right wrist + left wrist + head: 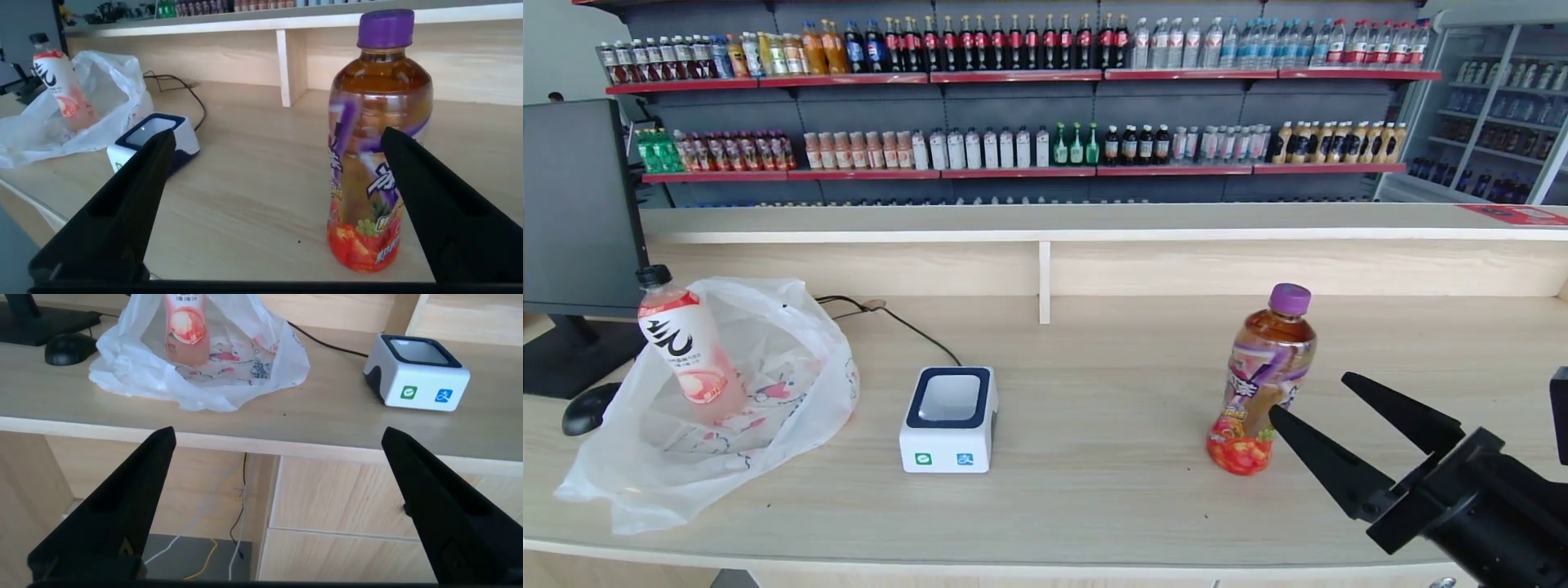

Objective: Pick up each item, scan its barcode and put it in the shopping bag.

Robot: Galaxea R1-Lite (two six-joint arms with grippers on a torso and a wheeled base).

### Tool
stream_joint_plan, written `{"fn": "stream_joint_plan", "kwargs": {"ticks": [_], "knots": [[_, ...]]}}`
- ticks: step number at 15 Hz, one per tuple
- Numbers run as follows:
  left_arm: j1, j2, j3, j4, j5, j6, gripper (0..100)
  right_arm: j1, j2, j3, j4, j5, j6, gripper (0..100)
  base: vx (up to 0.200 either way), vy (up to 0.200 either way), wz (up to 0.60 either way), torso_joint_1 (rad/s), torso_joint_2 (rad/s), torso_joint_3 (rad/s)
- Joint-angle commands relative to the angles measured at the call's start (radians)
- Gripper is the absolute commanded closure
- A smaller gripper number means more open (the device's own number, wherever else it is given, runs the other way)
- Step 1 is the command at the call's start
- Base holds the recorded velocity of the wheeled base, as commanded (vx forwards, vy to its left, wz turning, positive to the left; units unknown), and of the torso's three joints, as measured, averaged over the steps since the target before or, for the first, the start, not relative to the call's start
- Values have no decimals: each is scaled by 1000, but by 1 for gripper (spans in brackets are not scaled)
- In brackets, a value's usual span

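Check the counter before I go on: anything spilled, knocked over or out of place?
Nothing stands out. The purple-capped bottle stands upright beside the open right gripper, the scanner sits flat on the counter, and the pink bottle stands in the shopping bag, leaning slightly. No spill shows.

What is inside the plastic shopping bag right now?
One pink-labelled bottle with a black cap stands in the shopping bag, leaning slightly. The crumpled plastic veils its base, so anything small beneath cannot be made out.

A black mouse [590, 408] lies beside a dark monitor [576, 204], with stocked drink shelves [1013, 77] and a fridge [1494, 106] behind.
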Motion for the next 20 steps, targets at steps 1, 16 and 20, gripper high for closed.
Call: {"fn": "stream_joint_plan", "kwargs": {"ticks": [1, 16, 20], "knots": [[0, 0, 0, 0, 0, -1, 0, -44, 17, 1, -1, 1, -3, 0, 0, 0, 0, 0, 0, 0], [0, 0, 0, 0, 0, 0, 0, -122, 189, 1, -1, -6, -47, 0, 0, 0, 0, 0, 0, 0], [0, 0, 0, 0, 0, 0, 0, -137, 284, -18, -1, -6, -50, 0, 0, 0, 0, 0, 0, 0]]}}
